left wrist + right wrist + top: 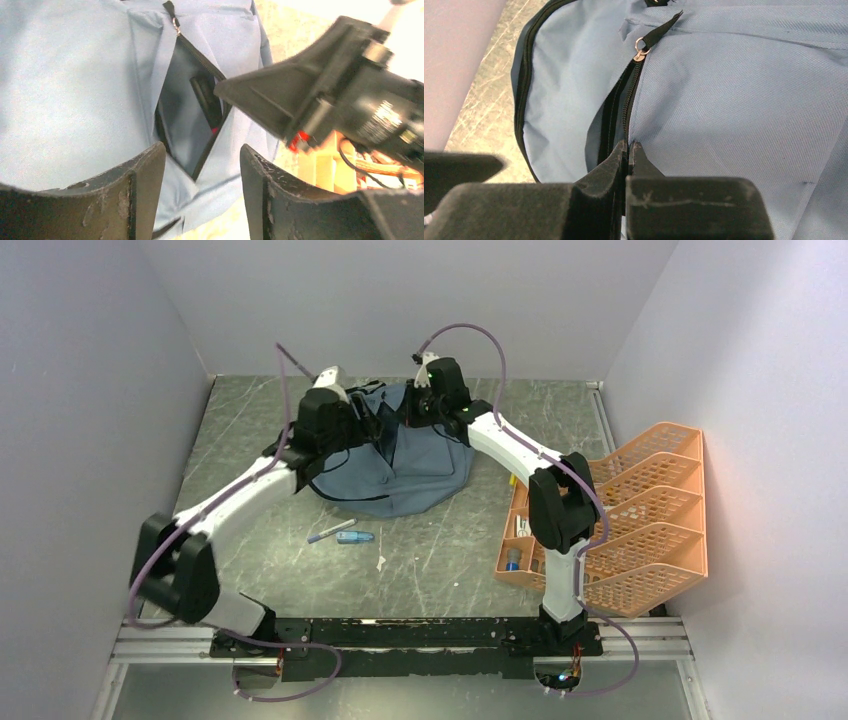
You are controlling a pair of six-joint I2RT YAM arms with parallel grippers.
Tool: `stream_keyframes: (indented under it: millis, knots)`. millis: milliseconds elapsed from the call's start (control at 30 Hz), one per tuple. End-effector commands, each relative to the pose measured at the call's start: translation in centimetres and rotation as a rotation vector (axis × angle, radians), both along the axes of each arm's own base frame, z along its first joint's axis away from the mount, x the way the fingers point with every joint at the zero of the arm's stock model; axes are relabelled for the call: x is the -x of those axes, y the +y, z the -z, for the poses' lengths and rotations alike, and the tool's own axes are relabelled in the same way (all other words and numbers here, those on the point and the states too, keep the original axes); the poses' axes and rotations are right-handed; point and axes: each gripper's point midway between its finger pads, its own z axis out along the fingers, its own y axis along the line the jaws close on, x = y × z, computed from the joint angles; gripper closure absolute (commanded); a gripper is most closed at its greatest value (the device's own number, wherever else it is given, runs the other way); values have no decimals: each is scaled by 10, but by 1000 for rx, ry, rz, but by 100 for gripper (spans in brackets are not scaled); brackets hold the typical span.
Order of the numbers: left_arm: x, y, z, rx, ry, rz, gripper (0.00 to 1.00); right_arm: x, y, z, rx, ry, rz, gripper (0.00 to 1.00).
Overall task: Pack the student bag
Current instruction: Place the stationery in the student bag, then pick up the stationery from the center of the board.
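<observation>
The student bag (pixel 410 472), slate blue-grey with black zips, lies at the back middle of the table. Its front pocket (pixel 186 117) gapes open, and a dark flat item (pixel 205 97) with a bit of red shows inside. My left gripper (pixel 202 155) hovers open just above the pocket's lower corner, with nothing between its fingers. My right gripper (pixel 628 147) is shut on the pocket's zip edge and holds it up; the zip pull (pixel 640 47) lies further along. In the top view the left gripper (pixel 368 425) and right gripper (pixel 416 410) meet over the bag.
An orange mesh tray organiser (pixel 655 505) stands at the right with small items at its near-left end. A pen (pixel 331 531), a short blue item (pixel 356 537) and a small white scrap (pixel 381 562) lie on the table in front of the bag.
</observation>
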Motion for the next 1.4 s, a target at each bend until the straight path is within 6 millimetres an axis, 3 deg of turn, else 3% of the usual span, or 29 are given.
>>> stream_keyframes:
  millis: [0, 267, 433, 633, 833, 967, 1367]
  knots:
    - [44, 38, 7, -48, 61, -95, 40, -3, -9, -16, -29, -27, 27, 100]
    - [116, 71, 53, -97, 211, -85, 43, 2, -16, -5, 6, -3, 41, 100]
    - [143, 88, 71, -104, 271, -129, 43, 6, -21, 7, 27, 29, 53, 100]
    - [160, 98, 102, -175, 387, -133, 45, 12, -23, 24, 44, 79, 58, 100]
    - [169, 91, 122, -218, 468, -72, 45, 14, -25, 32, 54, 96, 63, 100]
    - [182, 94, 136, -220, 558, -133, 36, 14, -24, 32, 52, 101, 60, 100]
    - [199, 64, 158, -99, 753, -319, 32, 17, -26, 37, 55, 115, 70, 100]
